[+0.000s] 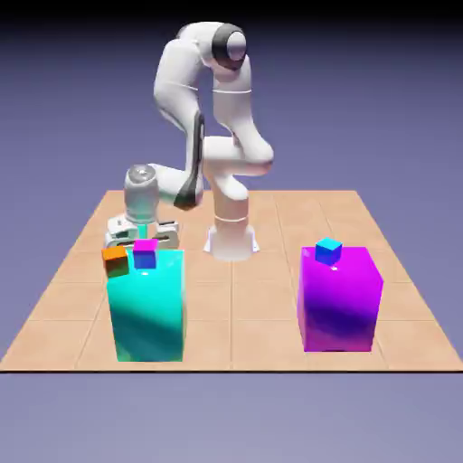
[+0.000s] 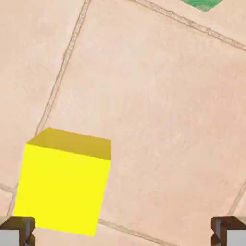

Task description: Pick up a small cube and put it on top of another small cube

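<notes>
The small yellow cube (image 2: 62, 185) lies on the tan tiled table, large in the hand view's lower left. It sits between my two fingertips but well off centre, close to the left fingertip (image 2: 17, 231) and far from the right one. My gripper (image 2: 123, 233) is open and holds nothing. In the exterior view the gripper (image 1: 137, 231) hangs low behind the big teal block (image 1: 147, 307), which hides the yellow cube there.
A small blue-and-magenta cube (image 1: 145, 254) rests at the teal block's top edge, and a small orange cube (image 1: 115, 261) sits by its upper left corner. A big magenta block (image 1: 339, 298) carries a small blue cube (image 1: 328, 250). Something green (image 2: 202, 4) shows at the hand view's top edge.
</notes>
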